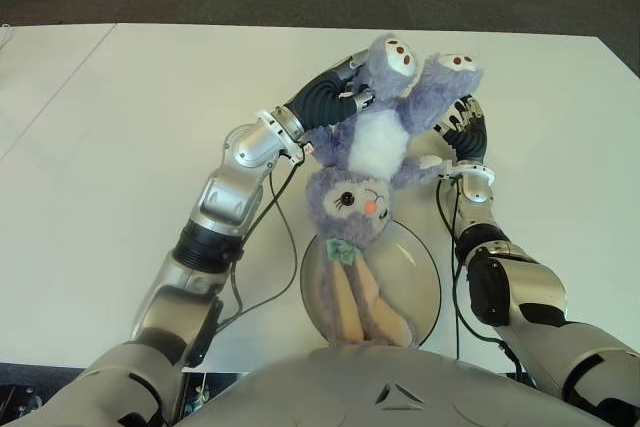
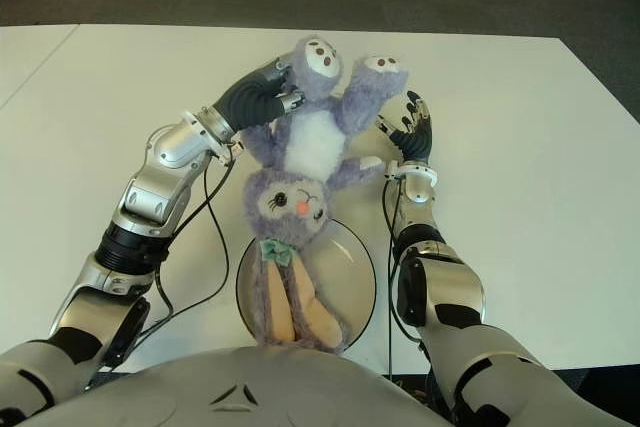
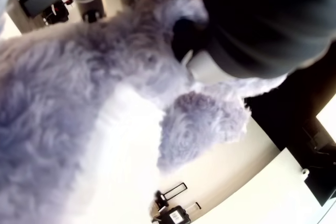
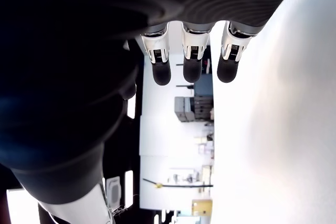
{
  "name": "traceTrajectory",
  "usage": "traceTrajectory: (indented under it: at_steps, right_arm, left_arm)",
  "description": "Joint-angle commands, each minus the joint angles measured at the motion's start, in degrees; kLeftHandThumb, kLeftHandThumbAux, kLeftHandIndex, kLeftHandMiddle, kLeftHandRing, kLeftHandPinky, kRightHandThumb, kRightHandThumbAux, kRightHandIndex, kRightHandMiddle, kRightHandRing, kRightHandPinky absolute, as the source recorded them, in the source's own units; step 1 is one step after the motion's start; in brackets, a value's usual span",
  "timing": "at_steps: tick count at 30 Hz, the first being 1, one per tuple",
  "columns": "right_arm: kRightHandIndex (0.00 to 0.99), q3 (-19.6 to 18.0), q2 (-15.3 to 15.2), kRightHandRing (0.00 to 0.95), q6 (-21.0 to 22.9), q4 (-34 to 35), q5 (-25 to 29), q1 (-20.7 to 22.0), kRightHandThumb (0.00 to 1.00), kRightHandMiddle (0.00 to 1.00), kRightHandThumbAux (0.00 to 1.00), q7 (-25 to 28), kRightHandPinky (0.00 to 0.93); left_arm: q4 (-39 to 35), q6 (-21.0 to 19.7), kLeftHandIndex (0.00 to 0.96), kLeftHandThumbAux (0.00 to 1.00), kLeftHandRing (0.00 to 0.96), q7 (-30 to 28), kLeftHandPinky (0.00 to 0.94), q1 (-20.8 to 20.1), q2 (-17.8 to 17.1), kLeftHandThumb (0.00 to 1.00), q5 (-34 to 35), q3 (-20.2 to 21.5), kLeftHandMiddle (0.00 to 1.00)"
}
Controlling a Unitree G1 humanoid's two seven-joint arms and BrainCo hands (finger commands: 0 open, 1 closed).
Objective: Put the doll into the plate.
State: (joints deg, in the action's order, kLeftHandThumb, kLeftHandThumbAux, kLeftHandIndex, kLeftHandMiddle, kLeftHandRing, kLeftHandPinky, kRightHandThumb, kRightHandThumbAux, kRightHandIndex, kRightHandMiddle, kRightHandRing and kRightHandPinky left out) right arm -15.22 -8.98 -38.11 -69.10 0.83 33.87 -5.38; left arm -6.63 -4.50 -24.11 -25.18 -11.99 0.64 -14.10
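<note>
The doll [image 1: 375, 162] hangs upside down at the frame's centre, ears already resting in the plate [image 1: 425, 282] below, likely so it can be lowered in head first. The left hand [image 1: 335, 99], upper centre, clamps one leg; the right hand [image 2: 408, 137], just right of it, shows spread fingers, holding nothing.

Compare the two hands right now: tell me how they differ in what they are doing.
The left hand is closed on the doll, gripping near one raised foot; the right hand holds nothing, its fingers extended and open. The left hand touches the fur; the right hand shows just beside the doll's other leg. Both hands are raised beyond the plate, where the upside-down doll's ears already reach.
</note>
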Motion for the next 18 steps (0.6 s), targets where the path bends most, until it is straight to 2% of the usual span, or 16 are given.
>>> traceTrajectory:
  at_steps: [1, 3, 9, 15, 18]
  right_arm:
    - [0.205, 0.1, 5.9, 0.0, 1.8, -8.0, -0.8, -15.2, 0.153, 0.025, 0.864, -1.0, 0.0]
    - [0.219, 0.0, 6.0, 0.0, 1.7, -8.0, -0.7, -15.2, 0.174, 0.03, 0.865, -0.9, 0.0]
    - [0.241, -0.3, 6.0, 0.0, 1.8, -8.1, -0.3, -15.1, 0.186, 0.035, 0.865, -0.5, 0.0]
    - [0.256, -0.8, 6.1, 0.0, 1.5, -8.0, 0.3, -15.0, 0.198, 0.041, 0.867, 0.1, 0.0]
    - [0.26, -0.7, 6.0, 0.0, 1.5, -8.1, 0.0, -15.0, 0.215, 0.043, 0.863, -0.1, 0.0]
  left_arm:
    - [-4.0, -6.1, 0.4, 0.668, 0.814, 3.7, 0.834, 0.1, 2.8, 0.849, 2.9, 4.1, 0.546]
    - [-5.9, -7.3, 0.399, 0.669, 0.818, 5.4, 0.831, 0.1, 4.0, 0.849, 4.3, 6.0, 0.545]
    - [-6.8, -5.7, 0.399, 0.669, 0.825, 12.7, 0.839, 0.2, 9.8, 0.85, 5.6, 10.1, 0.541]
    - [-5.8, -4.6, 0.398, 0.668, 0.846, 16.7, 0.861, -1.9, 12.1, 0.851, 6.3, 12.7, 0.543]
    - [-6.4, -7.6, 0.398, 0.668, 0.858, 18.8, 0.866, -3.4, 14.2, 0.852, 9.0, 14.8, 0.547]
